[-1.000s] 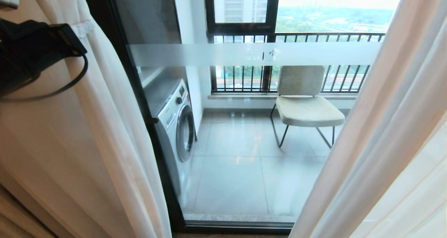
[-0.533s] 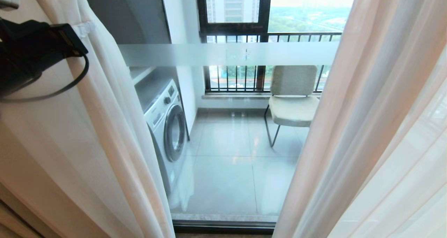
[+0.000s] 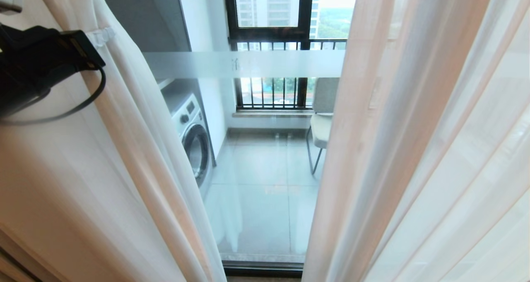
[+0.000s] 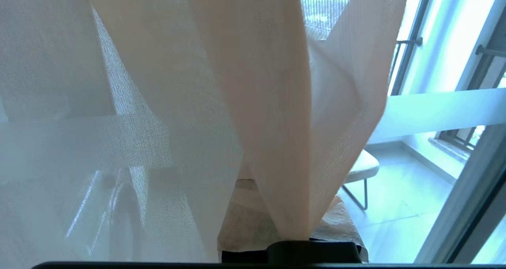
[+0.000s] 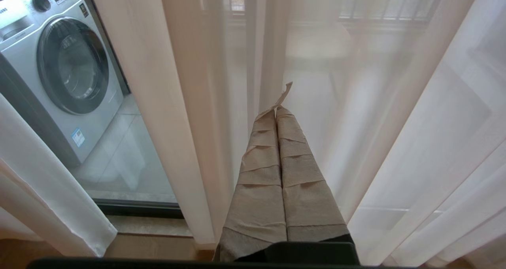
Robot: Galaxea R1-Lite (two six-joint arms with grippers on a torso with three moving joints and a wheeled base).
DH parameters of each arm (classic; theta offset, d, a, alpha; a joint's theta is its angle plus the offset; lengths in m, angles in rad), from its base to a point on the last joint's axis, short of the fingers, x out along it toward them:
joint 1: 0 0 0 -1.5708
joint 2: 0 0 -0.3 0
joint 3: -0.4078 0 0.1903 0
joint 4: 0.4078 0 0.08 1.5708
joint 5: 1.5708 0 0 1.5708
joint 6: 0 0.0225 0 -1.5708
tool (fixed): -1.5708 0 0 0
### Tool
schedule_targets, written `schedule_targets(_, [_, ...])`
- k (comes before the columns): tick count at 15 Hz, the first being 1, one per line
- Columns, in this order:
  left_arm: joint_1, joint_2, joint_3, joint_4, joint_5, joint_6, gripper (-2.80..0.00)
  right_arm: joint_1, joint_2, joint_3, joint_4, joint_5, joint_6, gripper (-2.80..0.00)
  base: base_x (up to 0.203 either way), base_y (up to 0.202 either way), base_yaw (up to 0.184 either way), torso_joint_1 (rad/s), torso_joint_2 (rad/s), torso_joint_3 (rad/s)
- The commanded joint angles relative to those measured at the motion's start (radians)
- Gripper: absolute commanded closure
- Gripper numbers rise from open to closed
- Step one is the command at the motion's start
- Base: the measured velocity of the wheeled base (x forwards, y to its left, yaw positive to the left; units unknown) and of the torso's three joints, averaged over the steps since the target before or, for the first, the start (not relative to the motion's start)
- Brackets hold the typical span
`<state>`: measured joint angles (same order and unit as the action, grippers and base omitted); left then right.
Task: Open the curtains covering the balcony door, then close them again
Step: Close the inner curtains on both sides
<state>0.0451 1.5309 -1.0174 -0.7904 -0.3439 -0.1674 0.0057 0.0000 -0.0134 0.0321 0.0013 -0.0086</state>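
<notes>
Left claw (image 3: 89, 52) up at the left of the head view, clenched on the hemmed edge of the left sheer curtain (image 3: 136, 141); from the wrist, the cloth (image 4: 272, 123) fanning out of the pinch and hiding the taped fingers almost wholly; right claw (image 5: 276, 115) pressed tight together, taped tips meeting, gripping nothing, pointed low at the hanging folds of the right sheer curtain (image 5: 415, 142).

Between the two panels, a gap of bare glass door (image 3: 265, 182) with its frosted band (image 3: 244, 63); beyond the glass, a washing machine (image 3: 192, 143), a chair (image 3: 321, 124) half hidden behind the right panel (image 3: 414, 149), tiled balcony floor (image 3: 261, 215), and a railed window (image 3: 269, 46).

Cloth judged thin, light and very soft; likely to drape, bunch and slip through a loose pinch; no stiffness to push against, so pulling only. Best hold judged at the reinforced leading hem, gathered into a fold, well up where the fabric hangs straight; sideways drag along the rail rather than downward tugging, to spare the hooks.
</notes>
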Motion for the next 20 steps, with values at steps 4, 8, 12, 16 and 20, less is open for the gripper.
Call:
schedule_targets(4, [-0.014, -0.006, 0.003, -0.004, 0.0, -0.001, 0.0, 0.0, 0.0, 0.0, 0.0, 0.0, -0.001, 0.0, 0.0, -0.189, 0.002, 0.004, 0.0, 0.002])
schedule_targets(8, [-0.035, -0.008, 0.01, -0.006, 0.005, 0.0, 0.0, 0.0, 0.002, 0.0, 0.0, 0.0, -0.001, 0.0, 0.0, -0.189, 0.005, 0.002, 0.0, 0.002])
schedule_targets(12, [-0.05, -0.012, 0.016, -0.001, 0.003, 0.0, 0.0, 0.0, 0.002, 0.0, 0.0, 0.0, -0.001, 0.0, 0.0, -0.192, 0.001, 0.0, 0.0, 0.002])
schedule_targets(16, [-0.07, -0.011, 0.016, -0.001, 0.005, 0.0, 0.0, 0.0, 0.001, 0.0, 0.0, 0.0, -0.001, 0.0, 0.0, -0.191, 0.003, 0.004, 0.0, 0.004])
schedule_targets(20, [-0.076, -0.014, 0.015, -0.001, 0.006, 0.0, 0.0, 0.0, 0.001, 0.0, 0.0, 0.0, -0.001, 0.0, 0.0, -0.191, 0.006, 0.003, 0.0, 0.002])
